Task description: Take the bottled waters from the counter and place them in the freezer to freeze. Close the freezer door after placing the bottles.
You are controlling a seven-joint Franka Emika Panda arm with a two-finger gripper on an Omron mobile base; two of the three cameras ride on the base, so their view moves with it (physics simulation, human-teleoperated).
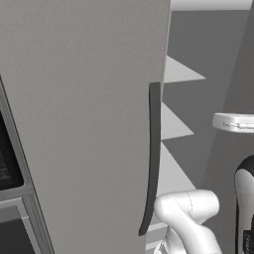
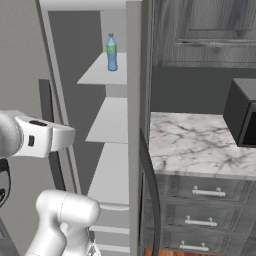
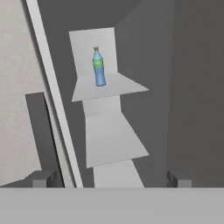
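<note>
The small blue plastic bottle with a green cap is seen upright on the top pale shelf inside the tall light-grey freezer; its narrow grey door with a long dark handle is swung open; the two-finger gripper is held before the compartment, fingers apart and empty; the white marble counter is seen to the right.

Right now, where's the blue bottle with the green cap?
The blue bottle stands upright on the top shelf inside the open freezer, left of the marble counter.
</note>
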